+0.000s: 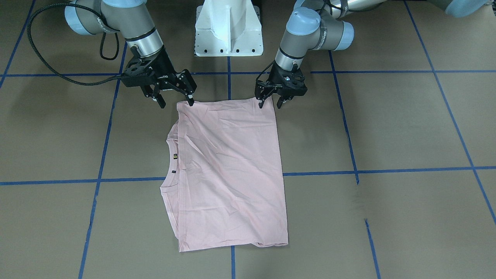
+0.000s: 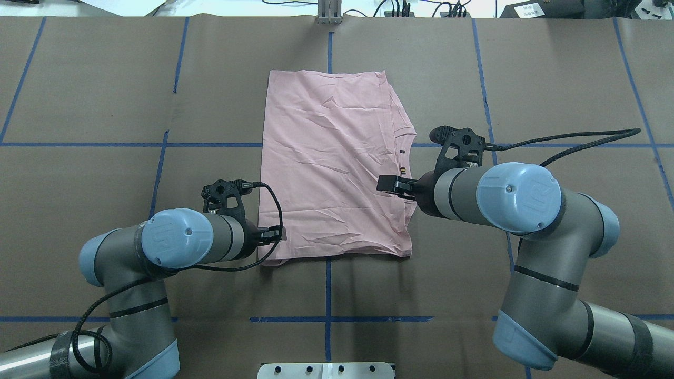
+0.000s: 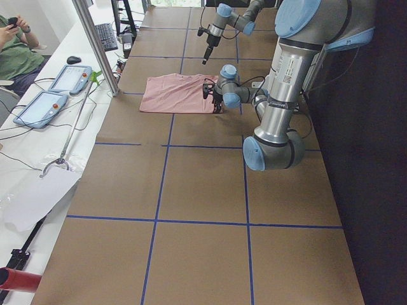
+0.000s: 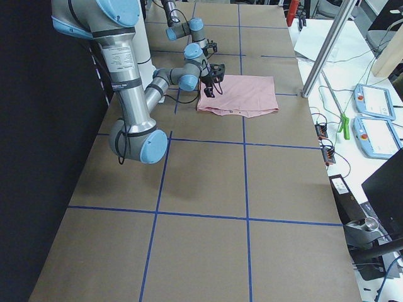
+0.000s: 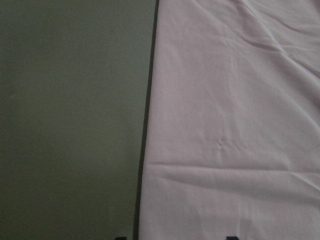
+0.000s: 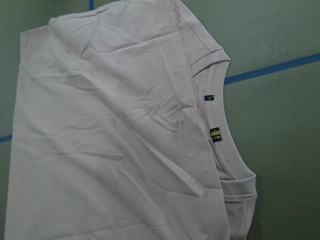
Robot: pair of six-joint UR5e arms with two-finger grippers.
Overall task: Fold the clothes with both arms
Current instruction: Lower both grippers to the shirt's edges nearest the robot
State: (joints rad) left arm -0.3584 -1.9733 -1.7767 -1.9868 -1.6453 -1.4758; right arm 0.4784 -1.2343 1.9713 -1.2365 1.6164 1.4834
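The pale pink T-shirt [image 1: 228,170] lies flat on the brown table, folded into a rectangle with its plain side up. Its print is hidden. Its ribbed collar [image 1: 167,162] and small tags [image 6: 215,135] face my right side. My left gripper [image 1: 270,104] is open and low at the shirt's near left corner; in the left wrist view the shirt's edge [image 5: 145,150] runs between its fingertips. My right gripper [image 1: 176,102] is open high above the shirt's right edge. The shirt also shows in the overhead view [image 2: 331,168].
The white pedestal base [image 1: 228,31] stands between the arms behind the shirt. Blue tape lines [image 1: 387,170] grid the table. A metal post [image 3: 95,44], tablets [image 3: 70,79] and a seated operator [image 3: 13,44] are beyond the table's far edge.
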